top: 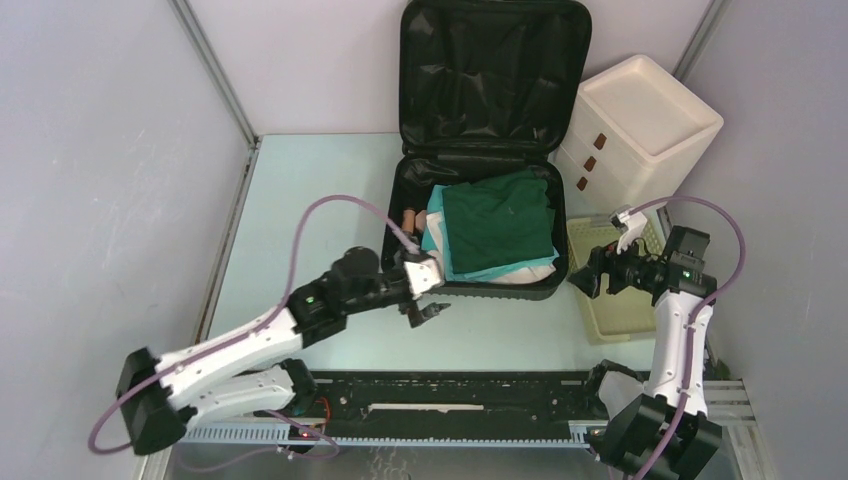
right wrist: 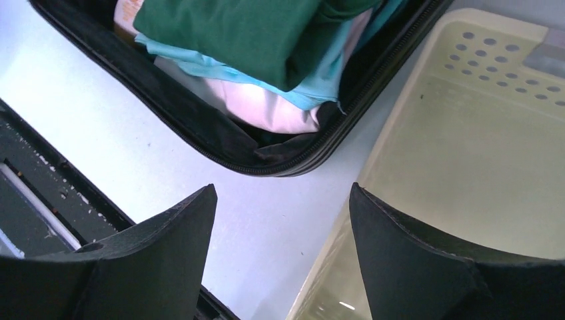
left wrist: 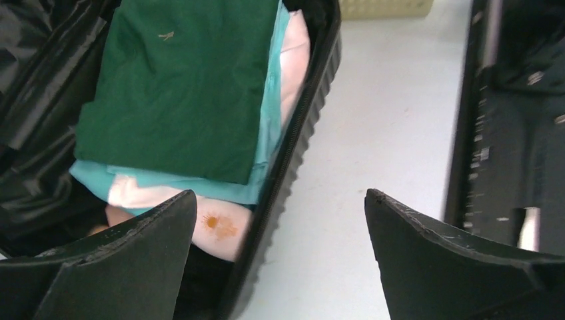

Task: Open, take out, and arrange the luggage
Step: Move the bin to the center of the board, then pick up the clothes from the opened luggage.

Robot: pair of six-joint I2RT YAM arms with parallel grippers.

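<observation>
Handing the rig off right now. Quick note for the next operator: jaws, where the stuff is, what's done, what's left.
Left gripper: jaws open, empty, at the near left corner of the luggage.
Right gripper: jaws open, empty, over the yellow basket to the right of the luggage.
Luggage: on the table, lid standing up at the back. Folded stack inside: green garment on top, teal one under it, pale pink one lowest.
Done: luggage opened.
Left: take out the clothes and arrange them; none shows outside the luggage yet.
</observation>
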